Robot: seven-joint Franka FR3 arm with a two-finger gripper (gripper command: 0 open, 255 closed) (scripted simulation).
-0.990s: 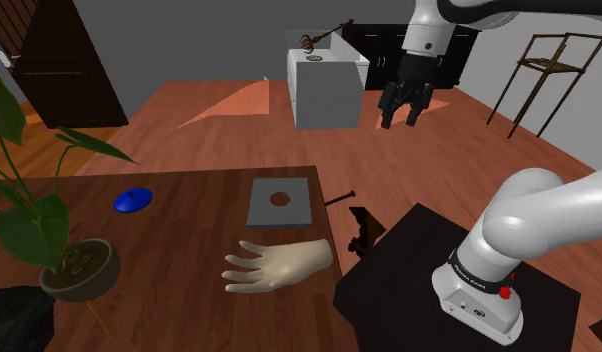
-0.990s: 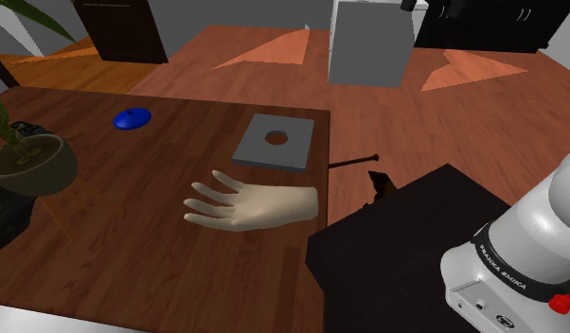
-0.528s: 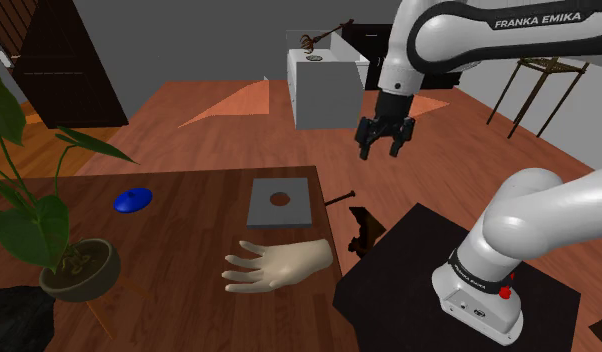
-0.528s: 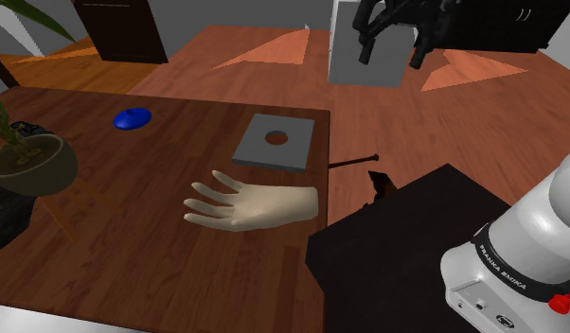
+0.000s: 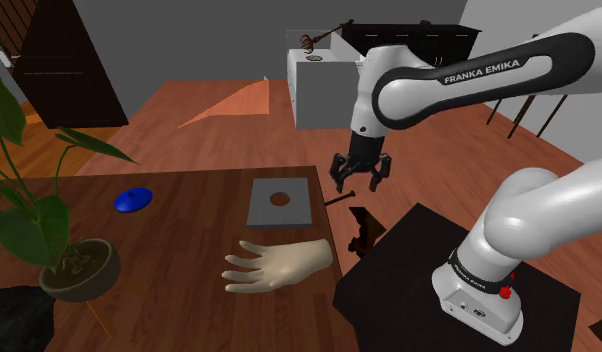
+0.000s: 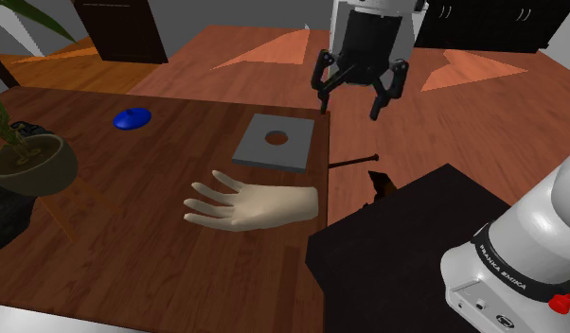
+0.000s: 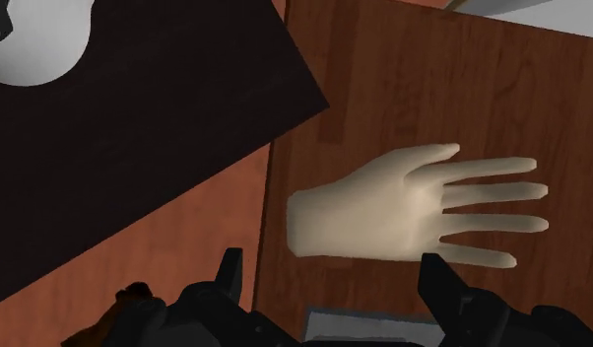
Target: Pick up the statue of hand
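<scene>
fingers (image 6: 324,91) apart, empty, hovering near the grey square plate (image 6: 274,151). pale hand statue (image 6: 253,205) lies flat on the counter (image 6: 132,236), below and apart from the fingers, untouched.

wooden table (image 5: 189,305) bears hand statue (image 5: 279,265), grey holed plate (image 5: 292,213), blue disc (image 5: 133,200), plant pot (image 5: 81,270).

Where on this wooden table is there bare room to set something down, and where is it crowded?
Bare wood lies between the blue object and the grey square plate, and along the table edge nearest the second exterior camera, past the hand statue. It is tighter between the plate and the statue, and beside the plant pot.
</scene>
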